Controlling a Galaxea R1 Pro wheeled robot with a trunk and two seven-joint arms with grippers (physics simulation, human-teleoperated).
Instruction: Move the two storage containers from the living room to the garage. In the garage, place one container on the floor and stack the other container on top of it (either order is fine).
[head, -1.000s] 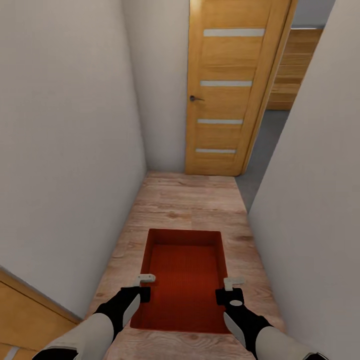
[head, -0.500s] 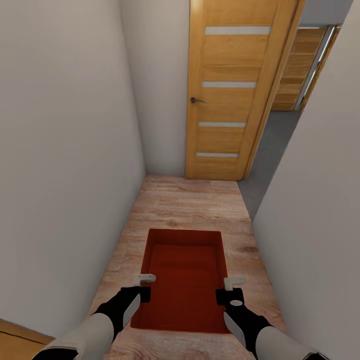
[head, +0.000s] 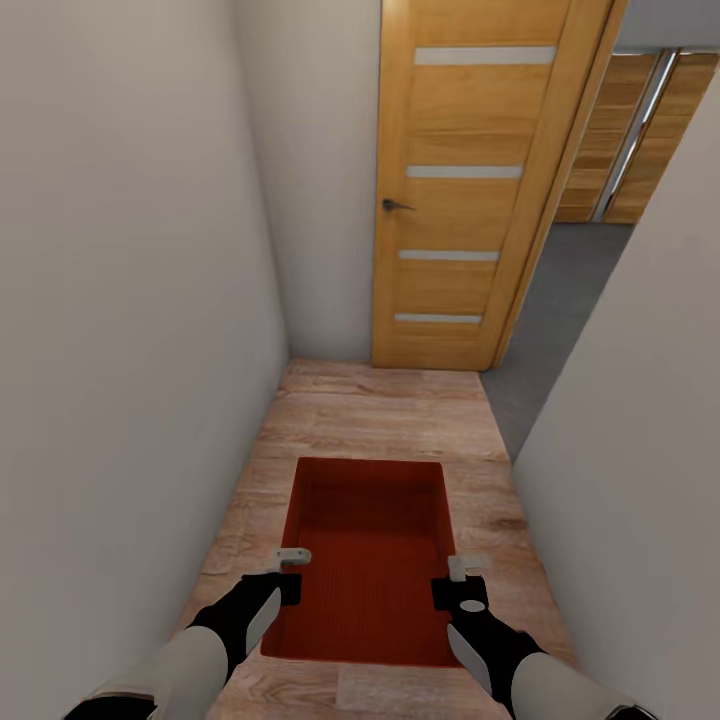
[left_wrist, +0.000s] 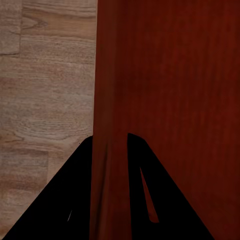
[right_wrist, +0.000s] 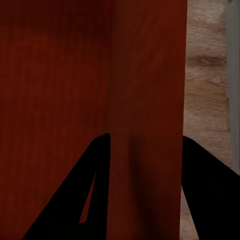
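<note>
The orange-red container (head: 368, 560) hangs out in front of the robot over the wood-plank corridor floor (head: 380, 415), gripped on both long sides. The left gripper (head: 290, 570) is pinched on the left wall, one finger inside, one outside, plain in the left wrist view (left_wrist: 110, 150). The right gripper (head: 462, 578) straddles the right wall (right_wrist: 145, 145); whether its fingers truly press the wall is hard to make out. White walls (head: 130, 300) close in both sides. Ahead stands an orange-wood door (head: 470, 190) with pale slits, grey concrete (head: 560, 300) beyond, partly hidden by the right wall
</note>
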